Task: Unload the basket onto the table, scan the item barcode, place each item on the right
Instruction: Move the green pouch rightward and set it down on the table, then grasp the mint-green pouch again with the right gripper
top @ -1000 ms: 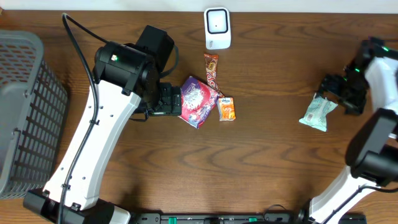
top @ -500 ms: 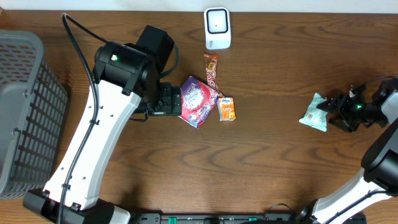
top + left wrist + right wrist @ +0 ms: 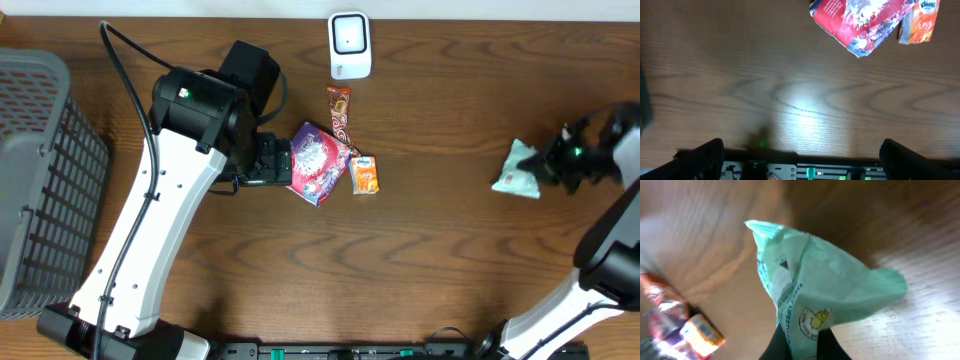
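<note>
A pale green packet point(image 3: 517, 171) with printed text and a yellow logo is pinched at its lower edge by my right gripper point(image 3: 545, 164), which is shut on it at the table's right side. In the right wrist view the packet point(image 3: 825, 287) rises tilted from between the dark fingers of that gripper point(image 3: 802, 342). A white scanner point(image 3: 349, 45) stands at the back centre. My left gripper point(image 3: 280, 161) is open beside a purple-red snack bag point(image 3: 319, 161). In the left wrist view its jaws stand wide apart point(image 3: 802, 160) over bare wood, the bag point(image 3: 860, 20) ahead.
An orange tissue pack point(image 3: 364, 175) and a brown candy wrapper point(image 3: 340, 110) lie next to the purple-red bag. A grey mesh basket point(image 3: 40, 180) fills the left edge. The orange pack point(image 3: 702, 332) also shows blurred in the right wrist view.
My right gripper swung in, closed on the green packet and shifted it slightly right and back. The left arm has not moved.
</note>
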Robot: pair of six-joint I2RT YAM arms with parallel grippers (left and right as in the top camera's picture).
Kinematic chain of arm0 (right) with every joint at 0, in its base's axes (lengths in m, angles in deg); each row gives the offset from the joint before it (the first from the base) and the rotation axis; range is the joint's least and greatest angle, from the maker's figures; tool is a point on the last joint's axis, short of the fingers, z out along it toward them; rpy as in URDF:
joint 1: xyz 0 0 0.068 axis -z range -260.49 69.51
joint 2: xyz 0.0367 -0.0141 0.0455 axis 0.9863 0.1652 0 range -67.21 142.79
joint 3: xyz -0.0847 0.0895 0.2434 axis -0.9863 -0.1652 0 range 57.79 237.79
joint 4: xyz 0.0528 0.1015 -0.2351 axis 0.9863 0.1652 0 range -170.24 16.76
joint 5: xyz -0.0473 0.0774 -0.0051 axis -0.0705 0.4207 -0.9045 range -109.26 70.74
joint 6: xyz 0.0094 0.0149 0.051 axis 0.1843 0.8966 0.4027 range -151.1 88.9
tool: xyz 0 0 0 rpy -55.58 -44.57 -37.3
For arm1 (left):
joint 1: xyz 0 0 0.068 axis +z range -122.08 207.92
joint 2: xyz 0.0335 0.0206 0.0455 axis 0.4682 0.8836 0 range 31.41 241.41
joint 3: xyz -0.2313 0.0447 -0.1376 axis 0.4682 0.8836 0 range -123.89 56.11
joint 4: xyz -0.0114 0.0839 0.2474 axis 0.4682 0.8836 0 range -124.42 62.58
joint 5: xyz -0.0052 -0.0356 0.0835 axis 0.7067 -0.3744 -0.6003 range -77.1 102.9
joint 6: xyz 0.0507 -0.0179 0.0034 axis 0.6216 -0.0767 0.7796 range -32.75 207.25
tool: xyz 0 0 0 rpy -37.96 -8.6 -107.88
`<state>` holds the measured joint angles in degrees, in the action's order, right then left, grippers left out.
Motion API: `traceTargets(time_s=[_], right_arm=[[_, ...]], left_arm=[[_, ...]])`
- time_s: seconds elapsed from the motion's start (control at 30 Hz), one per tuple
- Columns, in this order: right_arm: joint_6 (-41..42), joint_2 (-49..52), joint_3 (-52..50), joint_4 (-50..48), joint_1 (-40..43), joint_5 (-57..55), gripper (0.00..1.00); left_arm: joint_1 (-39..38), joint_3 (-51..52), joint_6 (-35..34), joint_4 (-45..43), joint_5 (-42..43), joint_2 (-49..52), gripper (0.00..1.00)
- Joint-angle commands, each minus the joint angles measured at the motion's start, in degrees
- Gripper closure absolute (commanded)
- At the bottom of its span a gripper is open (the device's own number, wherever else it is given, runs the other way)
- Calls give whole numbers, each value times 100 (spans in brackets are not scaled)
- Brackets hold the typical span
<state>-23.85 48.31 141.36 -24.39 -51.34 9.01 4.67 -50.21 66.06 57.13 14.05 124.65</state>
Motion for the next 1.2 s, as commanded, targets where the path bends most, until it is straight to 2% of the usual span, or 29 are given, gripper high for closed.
traceTargets(time_s=[0.0,0.07,0.1,0.23,0.33,0.47,0.6,0.83,0.9,0.93,1.03,1.17], right_arm=[[1266,-238,730,564,-981,-3154,99],[2006,-238,782,776,-1517,-4719,99],[2588,-223,710,872,-2063,-5939,99],[3305,-129,229,675,-3239,-7707,99],[3298,28,-116,350,-3751,-8017,99],[3298,345,-374,57,-4207,-7838,93],[3298,581,-376,-72,-4494,-7261,76],[3084,599,-175,-485,-4686,-5685,72],[2730,597,98,-380,-4686,-5504,65],[2549,599,299,-254,-4677,-5425,57],[2258,597,1034,251,-4599,-5128,44],[1397,597,2157,820,-4406,-4072,26]], left_arm=[[35,7,-55,28,-35,11,2],[35,7,-55,28,-33,11,2],[35,7,-55,31,-33,11,2],[35,7,-55,31,-33,11,2],[35,7,-55,31,-33,11,2],[35,7,-55,31,-33,11,2],[35,7,-55,31,-33,11,2],[35,7,-55,31,-33,11,2],[35,7,-55,31,-33,11,2],[35,7,-55,31,-35,11,2],[35,7,-55,31,-33,11,2],[35,7,-55,31,-33,11,2]])
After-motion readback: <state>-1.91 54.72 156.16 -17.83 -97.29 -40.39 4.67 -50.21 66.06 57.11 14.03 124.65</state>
